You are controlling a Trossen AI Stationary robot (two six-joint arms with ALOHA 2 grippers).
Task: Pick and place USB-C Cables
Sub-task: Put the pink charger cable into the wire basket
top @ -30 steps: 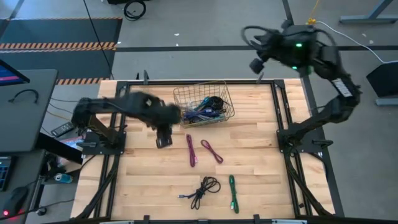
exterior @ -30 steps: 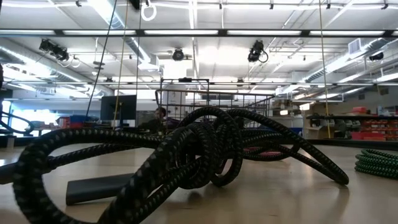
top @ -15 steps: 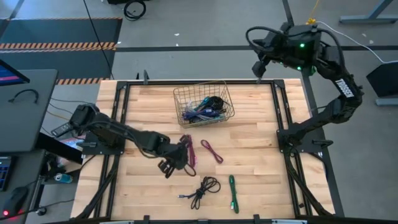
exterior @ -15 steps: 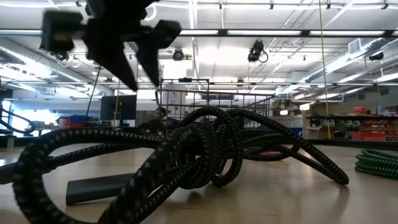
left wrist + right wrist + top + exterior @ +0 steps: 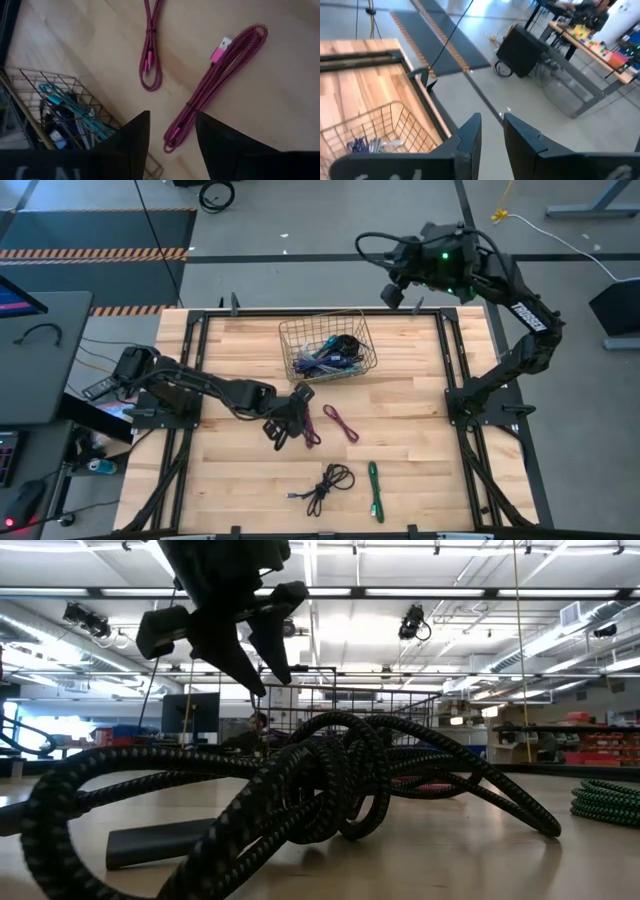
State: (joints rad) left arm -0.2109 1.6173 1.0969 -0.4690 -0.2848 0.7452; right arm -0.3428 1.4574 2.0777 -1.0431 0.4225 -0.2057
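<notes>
From above, the table (image 5: pixel 410 440) fills the frame's middle, with a wire basket (image 5: pixel 326 348) of cables at upper centre. The left gripper (image 5: pixel 284 425) hovers at centre-left, parted and empty, over a magenta cable (image 5: pixel 215 85); its wrist view and the low view show that gap. The right gripper (image 5: pixel 392 288), slightly parted and empty, waits at upper right.

Both arms are black, with jointed segments; the right arm (image 5: pixel 520 310) has white lettering and a green light.
</notes>
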